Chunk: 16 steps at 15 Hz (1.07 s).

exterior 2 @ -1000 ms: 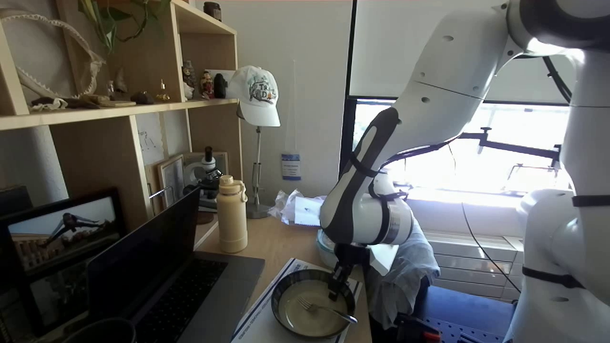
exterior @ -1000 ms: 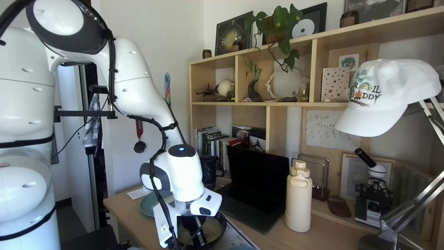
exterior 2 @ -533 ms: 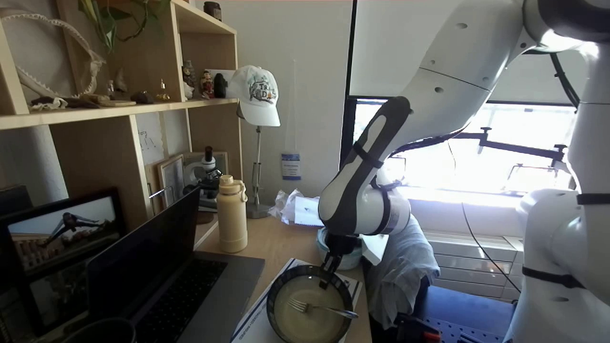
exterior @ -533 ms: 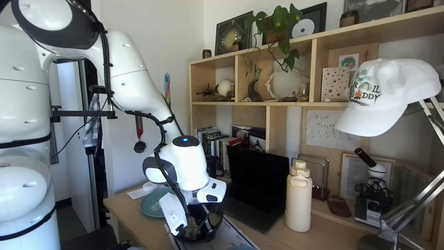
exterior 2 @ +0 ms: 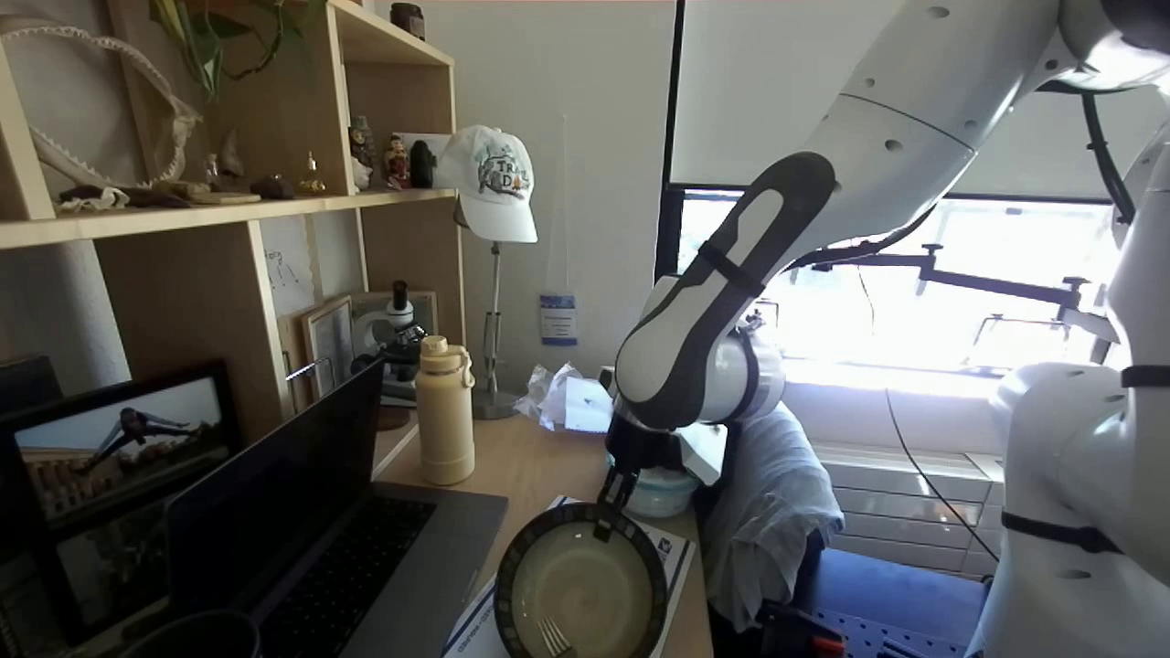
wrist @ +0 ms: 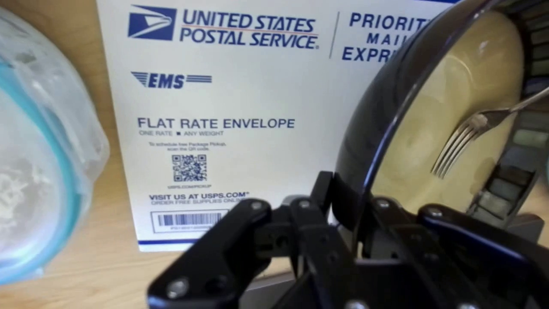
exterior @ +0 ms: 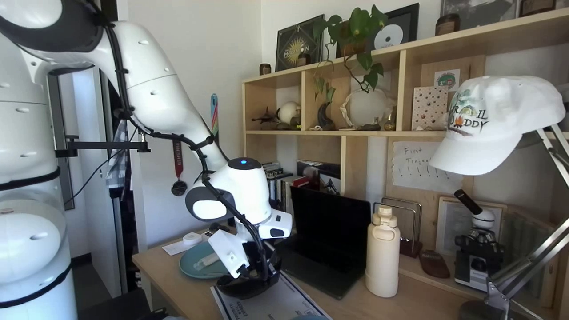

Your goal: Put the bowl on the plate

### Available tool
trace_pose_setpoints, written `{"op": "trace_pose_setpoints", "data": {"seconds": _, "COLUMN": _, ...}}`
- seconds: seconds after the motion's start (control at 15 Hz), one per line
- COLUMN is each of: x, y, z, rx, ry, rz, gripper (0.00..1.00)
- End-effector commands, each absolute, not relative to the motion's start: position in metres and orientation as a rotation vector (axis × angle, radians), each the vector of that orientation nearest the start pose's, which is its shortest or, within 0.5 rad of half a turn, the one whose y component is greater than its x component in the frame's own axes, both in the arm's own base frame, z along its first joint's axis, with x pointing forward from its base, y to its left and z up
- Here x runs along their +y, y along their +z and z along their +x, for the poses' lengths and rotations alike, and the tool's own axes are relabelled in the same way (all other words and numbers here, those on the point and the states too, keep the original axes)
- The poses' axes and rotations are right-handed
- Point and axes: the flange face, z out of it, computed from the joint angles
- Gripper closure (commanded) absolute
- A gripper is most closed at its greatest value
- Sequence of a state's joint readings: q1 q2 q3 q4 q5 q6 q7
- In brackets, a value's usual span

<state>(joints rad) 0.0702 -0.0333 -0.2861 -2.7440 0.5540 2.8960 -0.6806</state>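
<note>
Black outside and paler within, the bowl (wrist: 437, 101) is pinched at its edge by the gripper (wrist: 351, 201), tilted over the envelope (wrist: 223, 107) with a fork (wrist: 484, 121) inside, so the grasp looks done. Whether it hangs fully clear I cannot tell. Left to do, it seems: carrying it to the teal plate (exterior: 190, 258) on the desk (exterior: 426, 302), where something pale (exterior: 207, 261) lies, then levelling, lowering and letting go.

plate (exterior: 189, 261) partly bare — pale item (exterior: 207, 261) in way; laptop (exterior 2: 347, 548) near bowl (exterior 2: 582, 578)
</note>
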Motion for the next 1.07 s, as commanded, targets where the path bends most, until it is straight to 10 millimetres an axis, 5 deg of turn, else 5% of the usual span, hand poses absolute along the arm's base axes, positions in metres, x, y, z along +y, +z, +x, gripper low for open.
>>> {"op": "trace_pose_setpoints", "data": {"seconds": 0.0, "x": -0.105, "y": 0.278, "z": 0.393, "rx": 0.118, "ry": -0.418, "rz": -2.864, "gripper": 0.95}}
{"op": "trace_pose_setpoints", "data": {"seconds": 0.53, "x": -0.086, "y": 0.280, "z": 0.396, "rx": 0.094, "ry": -0.502, "rz": -2.633, "gripper": 0.95}}
{"op": "trace_pose_setpoints", "data": {"seconds": 1.0, "x": -0.009, "y": 0.264, "z": 0.421, "rx": -0.225, "ry": -0.344, "rz": -2.681, "gripper": 0.95}}
